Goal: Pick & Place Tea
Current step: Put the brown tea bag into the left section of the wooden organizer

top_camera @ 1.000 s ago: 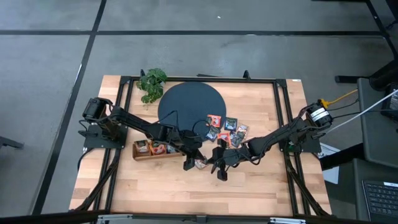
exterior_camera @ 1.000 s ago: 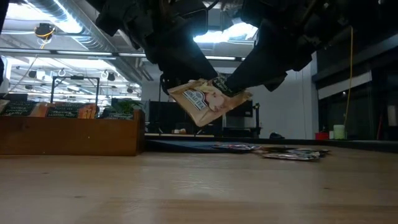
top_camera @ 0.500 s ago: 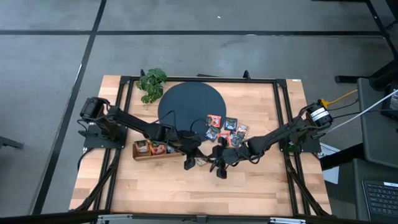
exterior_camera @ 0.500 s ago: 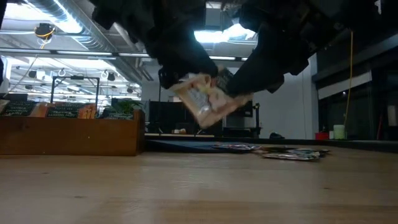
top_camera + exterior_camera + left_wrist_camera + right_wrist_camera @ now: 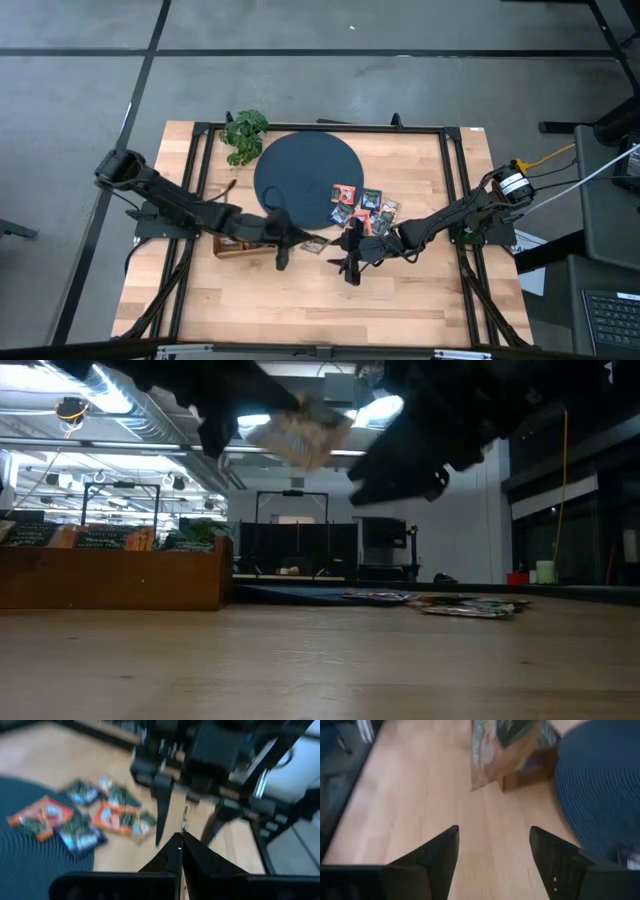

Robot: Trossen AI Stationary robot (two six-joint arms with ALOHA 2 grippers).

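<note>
sachet [image 5: 298, 432] label unreadable; blurred

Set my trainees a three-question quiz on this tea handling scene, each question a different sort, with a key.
1. True or false: the right hand is open and holds nothing.
2. Which holds the tea sachet that is up in the air? A: the left hand. B: the right hand. C: neither.
3. Fill in: the loose sachets lie at the edge of the round, dark ____.
Key: 1 true; 2 A; 3 disc.
</note>
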